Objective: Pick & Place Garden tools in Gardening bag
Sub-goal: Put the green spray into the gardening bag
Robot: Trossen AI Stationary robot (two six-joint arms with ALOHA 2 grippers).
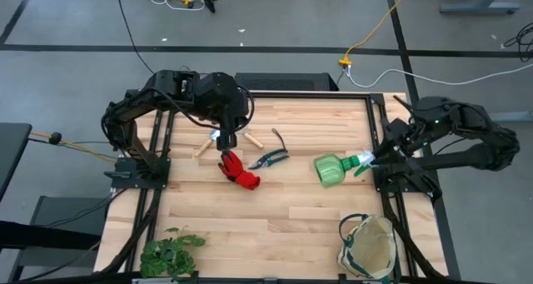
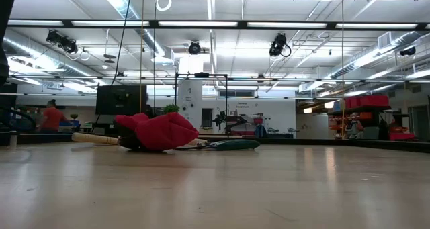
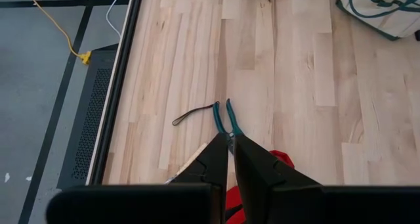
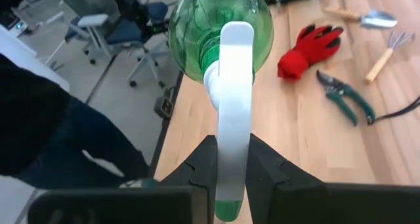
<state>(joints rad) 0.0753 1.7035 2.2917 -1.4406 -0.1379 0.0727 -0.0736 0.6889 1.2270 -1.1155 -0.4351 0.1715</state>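
Note:
My right gripper (image 1: 369,159) is shut on the green spray bottle (image 1: 331,169) near the table's right edge. The red glove (image 1: 240,172) lies flat on the wood at centre left, with the dark pruning shears (image 1: 271,157) to its right. A trowel (image 4: 369,17) and a hand rake (image 4: 386,54) lie just beyond them. My left gripper (image 3: 231,150) hovers shut above the glove's far end, holding nothing. The cream gardening bag (image 1: 367,247) stands at the near right corner. My right gripper pinches the bottle's white spray head (image 4: 234,129) between its two fingers (image 4: 202,166), one on each side. The fingers come from the table's right side, slanting down. The green body (image 4: 220,27) sticks out ahead of the fingertips toward the table's left, clear of the wood.
A leafy green plant bunch (image 1: 170,252) lies at the near left corner. Black frame rails (image 1: 379,142) run along both side edges of the table. Bare wood stretches between the glove and the bag.

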